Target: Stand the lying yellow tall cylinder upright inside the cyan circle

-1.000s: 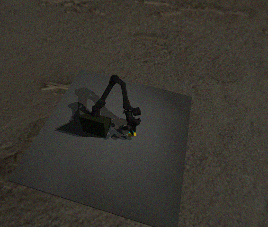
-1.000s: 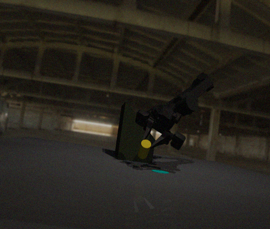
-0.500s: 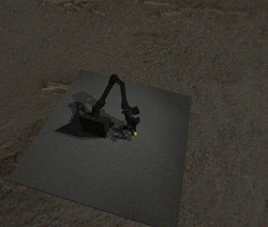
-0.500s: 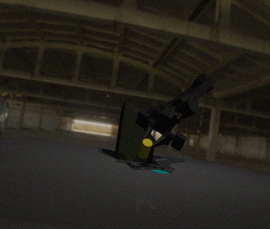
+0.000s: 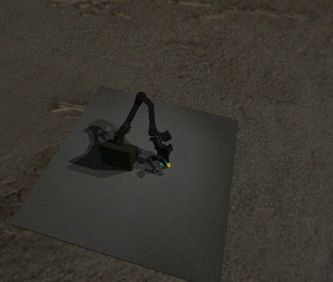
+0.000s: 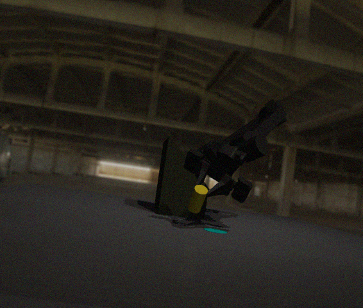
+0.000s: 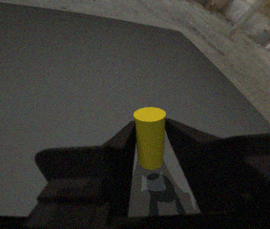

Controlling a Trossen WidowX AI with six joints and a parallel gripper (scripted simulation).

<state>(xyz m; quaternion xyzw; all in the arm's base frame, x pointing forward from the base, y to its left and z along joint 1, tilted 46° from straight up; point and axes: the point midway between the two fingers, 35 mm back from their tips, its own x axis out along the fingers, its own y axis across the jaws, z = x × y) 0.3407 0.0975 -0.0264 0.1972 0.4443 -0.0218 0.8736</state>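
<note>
The yellow tall cylinder (image 5: 168,165) (image 6: 197,201) (image 7: 151,143) is held tilted in the air, with one round end raised and turned towards the exterior camera. My gripper (image 5: 167,164) (image 6: 202,190) (image 7: 150,123) is shut on it near that raised end. The cyan circle (image 5: 162,164) (image 6: 215,230) lies flat on the table. In the exterior view it shows below and to the right of the cylinder. In the top view the fingers and cylinder partly cover it. It does not show in the wrist view.
A dark box stands on the grey table top (image 5: 148,212) (image 6: 108,258) (image 7: 53,81), behind the cylinder in the exterior view. Arm shadows fall around the base and beneath the gripper. The table's edges show in the top view.
</note>
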